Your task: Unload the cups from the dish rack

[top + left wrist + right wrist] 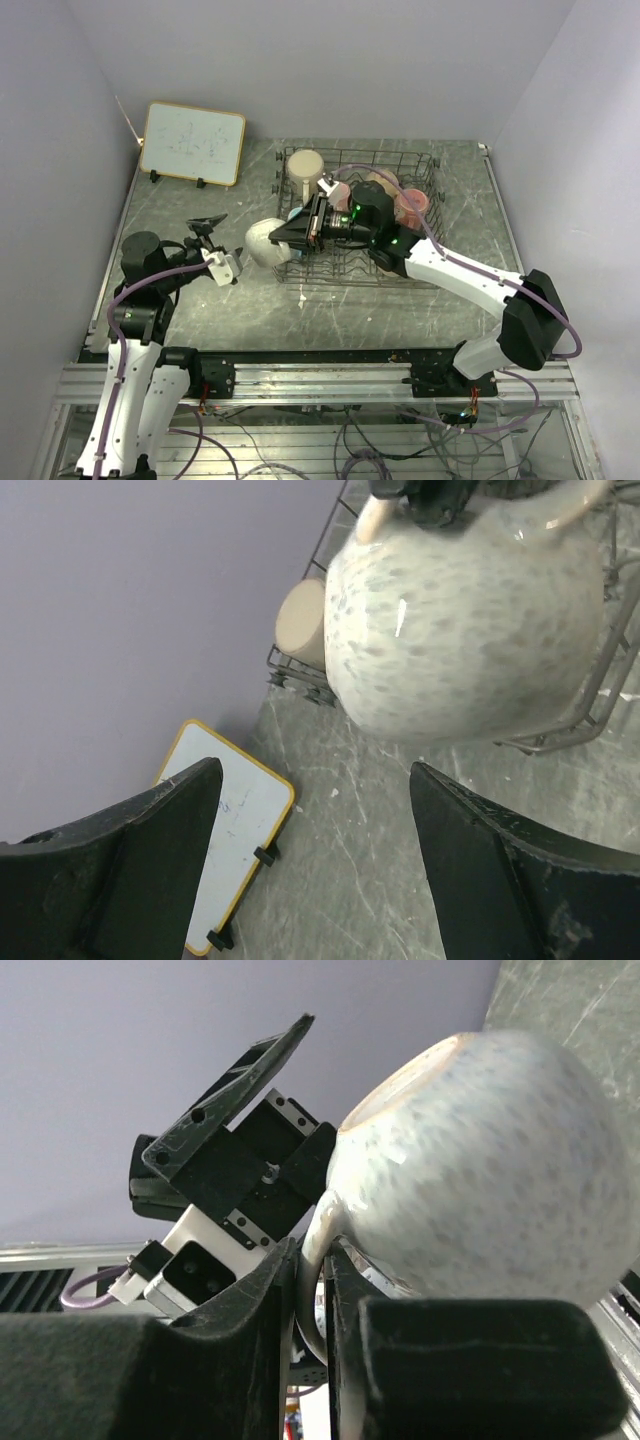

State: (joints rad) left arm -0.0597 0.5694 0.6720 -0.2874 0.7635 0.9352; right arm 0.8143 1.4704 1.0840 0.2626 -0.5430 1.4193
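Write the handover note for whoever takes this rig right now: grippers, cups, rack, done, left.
Right gripper: shut on the handle of the cream-white mug, holding it just outside the dish rack's left edge.
Left gripper: open, empty, jaws facing that mug, not touching it.
In the rack: tan mug at the far left corner, pink mugs on the right side; the right arm hides the rest.
Done: one mug lifted out; none seen set on the table.
Left: put this mug down, probably through the left gripper, then fetch the others.
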